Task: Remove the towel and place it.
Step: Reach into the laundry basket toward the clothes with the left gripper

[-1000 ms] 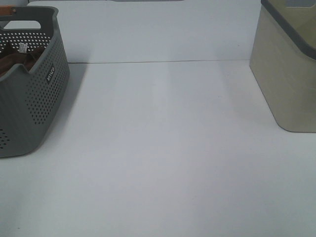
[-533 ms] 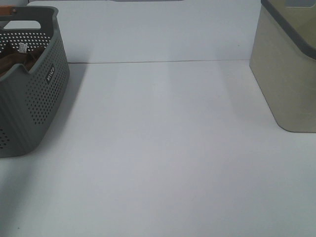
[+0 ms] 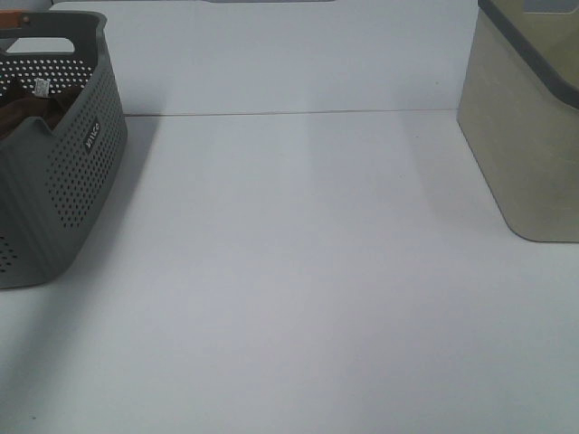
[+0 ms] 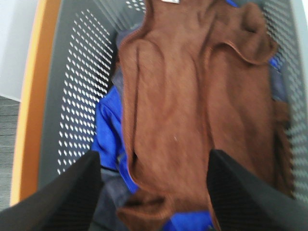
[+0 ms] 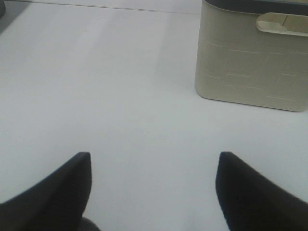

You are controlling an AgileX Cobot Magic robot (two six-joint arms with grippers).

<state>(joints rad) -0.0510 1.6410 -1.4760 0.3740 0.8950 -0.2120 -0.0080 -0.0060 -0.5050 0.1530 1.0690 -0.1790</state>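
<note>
Seen from the high camera, the grey perforated basket (image 3: 77,172) sits at 9 o'clock on the white table (image 3: 298,271). Only a sliver of the towel (image 3: 25,116) shows over its rim. The left wrist view looks straight into the basket and shows much more. The brown towel lies crumpled along the basket's length, on top of a blue cloth (image 4: 107,137), with an orange rim (image 4: 33,96) beside the grey wall. The left gripper (image 4: 154,153) hangs over the towel with its dark fingers (image 4: 67,197) spread wide and nothing clamped between them. The tips do not touch the cloth.

The right gripper (image 5: 154,154) shows only in the right wrist view. Its fingers (image 5: 260,192) are spread just as wide over bare table, holding nothing. The beige bin (image 3: 529,136) stands at 2 o'clock, and the right wrist view shows its handle slot (image 5: 281,22).
</note>
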